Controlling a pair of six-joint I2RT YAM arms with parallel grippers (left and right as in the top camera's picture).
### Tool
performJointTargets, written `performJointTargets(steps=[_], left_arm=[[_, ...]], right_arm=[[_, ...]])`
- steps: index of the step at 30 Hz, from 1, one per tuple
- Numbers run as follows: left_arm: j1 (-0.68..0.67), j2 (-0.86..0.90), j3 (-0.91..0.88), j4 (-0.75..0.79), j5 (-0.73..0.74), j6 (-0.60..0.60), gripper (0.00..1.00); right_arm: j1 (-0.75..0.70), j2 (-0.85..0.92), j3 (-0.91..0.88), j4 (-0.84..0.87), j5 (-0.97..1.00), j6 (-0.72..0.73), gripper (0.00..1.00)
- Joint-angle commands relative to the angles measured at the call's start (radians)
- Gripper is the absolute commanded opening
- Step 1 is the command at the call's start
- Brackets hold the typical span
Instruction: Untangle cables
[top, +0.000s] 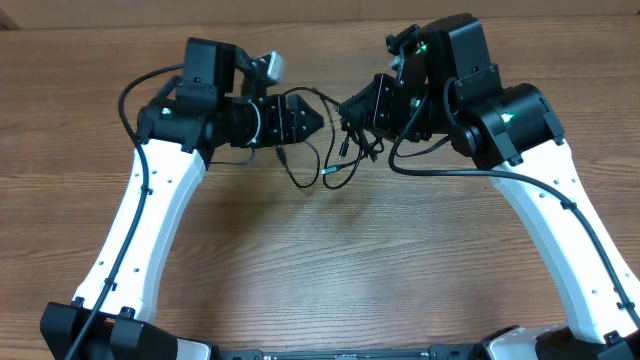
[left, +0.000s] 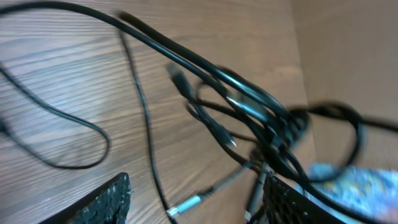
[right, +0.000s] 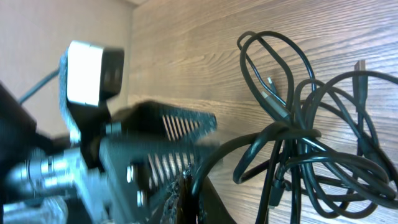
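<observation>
Cables (top: 348, 140), overhead view: thin black strands in one tangle at the far middle of the wooden desk (top: 330, 260), between the two arms. Loose loops trail from the knot toward the near side and hang above the wood. The left gripper (top: 318, 120) points in from the left and the right gripper (top: 345, 108) from the right, tips near each other, with the knot just below them. The spacing of either gripper's fingers cannot be read from this height.

Left wrist view: motion-blurred. The cables (left: 249, 106) run diagonally from upper left to lower right and bunch into a knot near the right finger. The left gripper (left: 198, 185) has its fingers (left: 106, 202) wide apart at the bottom edge, and nothing is pinched between them. A silvery plug (left: 186, 204) on one strand hangs above the desk (left: 62, 62) between the two fingers. One thin strand curves off alone at the left. A blurred blue patch (left: 351, 183) at lower right is too soft to identify.

Right wrist view: the cables (right: 311, 143) fill the right half as overlapping loops over the desk (right: 186, 50). The right gripper (right: 191, 196) sits at the bottom edge with its fingers close together, and a strand comes out from between them, so it reads as clamped on the cables. Opposite, the left gripper (right: 208, 140) shows ribbed pads, blurred, with its wrist camera (right: 93, 71) above.
</observation>
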Motion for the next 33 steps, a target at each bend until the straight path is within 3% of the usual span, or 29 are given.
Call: performJointTargets(steps=[1, 14, 24, 33], left_arm=[[-0.03, 0.007, 0.015, 0.008, 0.08, 0.09, 0.69], [-0.074, 0.007, 0.015, 0.089, 0.065, 0.106, 0.71], [-0.073, 0.007, 0.015, 0.166, -0.113, -0.103, 0.68], [-0.073, 0.007, 0.015, 0.179, -0.171, -0.136, 0.66]], right_arm=[[-0.003, -0.002, 0.019, 0.02, 0.027, 0.09, 0.04], [-0.003, -0.001, 0.019, 0.089, -0.171, 0.114, 0.04], [0.0, 0.0, 0.019, 0.027, -0.234, 0.106, 0.04], [0.0, 0.0, 0.019, -0.006, -0.238, 0.061, 0.04]])
